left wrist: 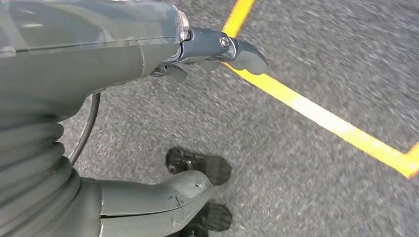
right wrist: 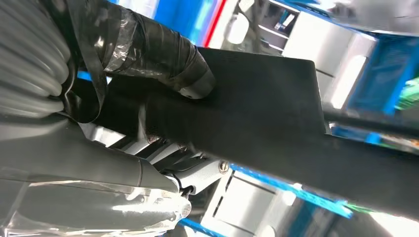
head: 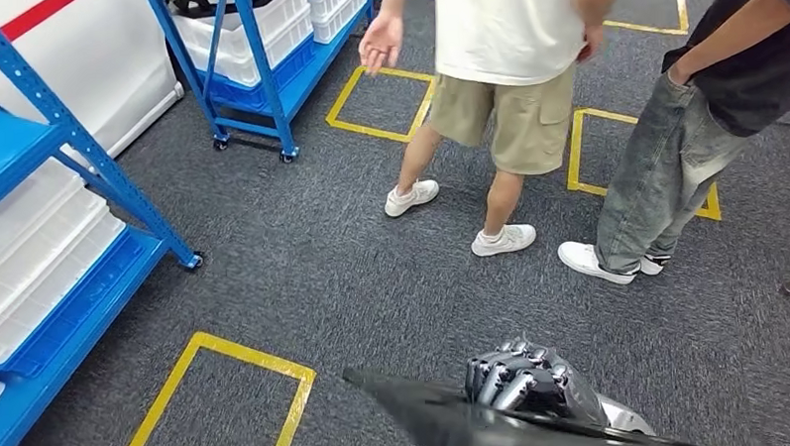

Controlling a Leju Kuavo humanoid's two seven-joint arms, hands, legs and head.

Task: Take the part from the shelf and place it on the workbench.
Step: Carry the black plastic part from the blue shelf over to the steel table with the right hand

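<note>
Gripped by the right hand (head: pixel 523 379) at six o'clock, the black part (head: pixel 447 419) should stay level while carried past the people (head: pixel 510 70); the left hand (left wrist: pixel 217 49) hangs empty, fingers apart.

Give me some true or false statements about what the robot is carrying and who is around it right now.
1. The right hand holds a flat black part. True.
2. The left hand holds a white bin. False: it holds nothing and hangs over the grey carpet.
3. Two people stand ahead: one in khaki shorts, one in jeans. True.
4. The shelves are red. False: their frames are blue.
</note>
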